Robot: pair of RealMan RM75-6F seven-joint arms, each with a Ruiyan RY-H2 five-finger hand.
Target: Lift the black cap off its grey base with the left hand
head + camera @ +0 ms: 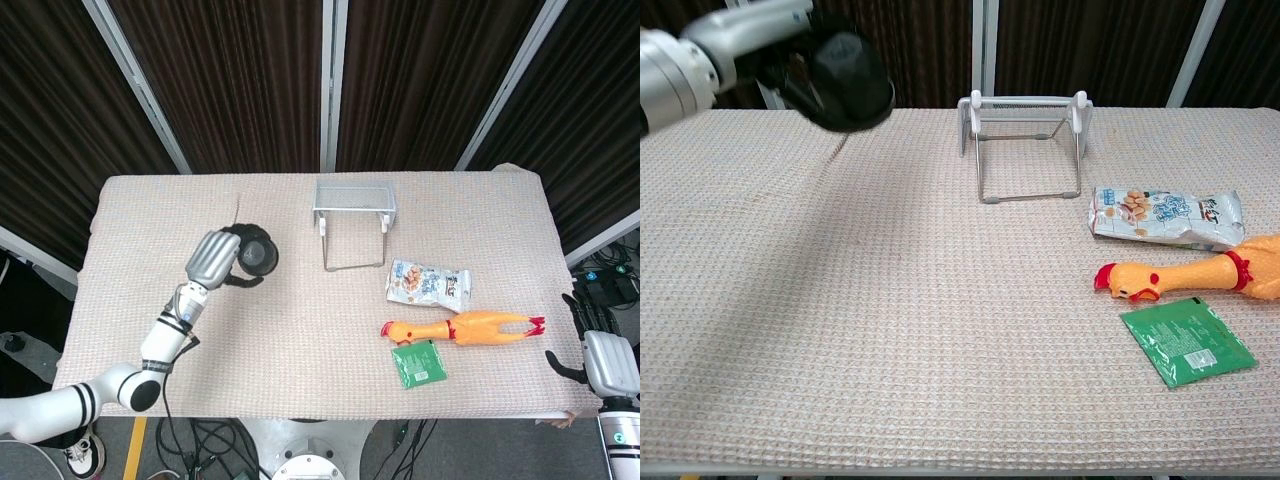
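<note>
My left hand grips the black cap, held up clear of the table. I count one rack, one snack bag, one rubber chicken, one green packet. Only the head view catches my right hand; it is open and empty.
</note>
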